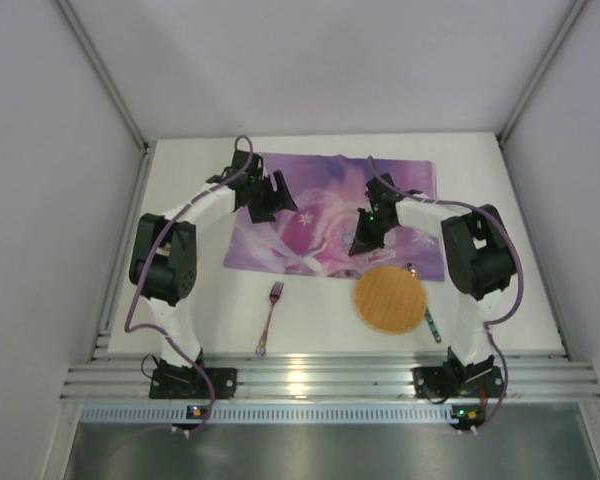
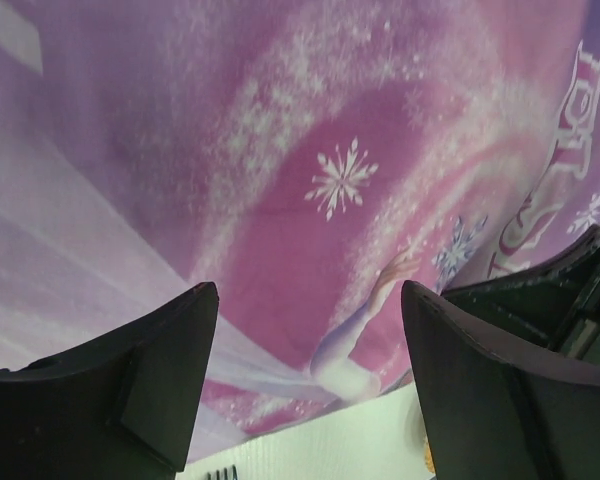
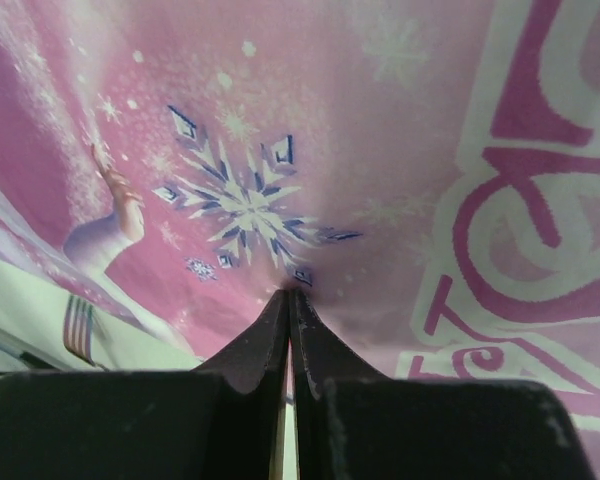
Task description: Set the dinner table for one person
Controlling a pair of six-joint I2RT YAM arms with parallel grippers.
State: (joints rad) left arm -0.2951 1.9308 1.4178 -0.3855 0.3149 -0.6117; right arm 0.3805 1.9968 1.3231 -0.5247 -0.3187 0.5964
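left gripper (image 2: 308, 298) hangs over the purple placemat (image 1: 310, 205) near its left end, jaws spread wide, nothing btwn them. right gripper (image 3: 288, 300) has its fingers pressed into a thin seam, tips at the cloth by a snowflake print; can't tell if fabric is pinched. placemat lies on the far half of the white dinner table (image 1: 195, 300). nearer the arms: fork (image 1: 270, 315), tines pointing away, round wooden plate (image 1: 389, 299) at the placemat's near edge, green-handled utensil (image 1: 431, 322) just right of it.
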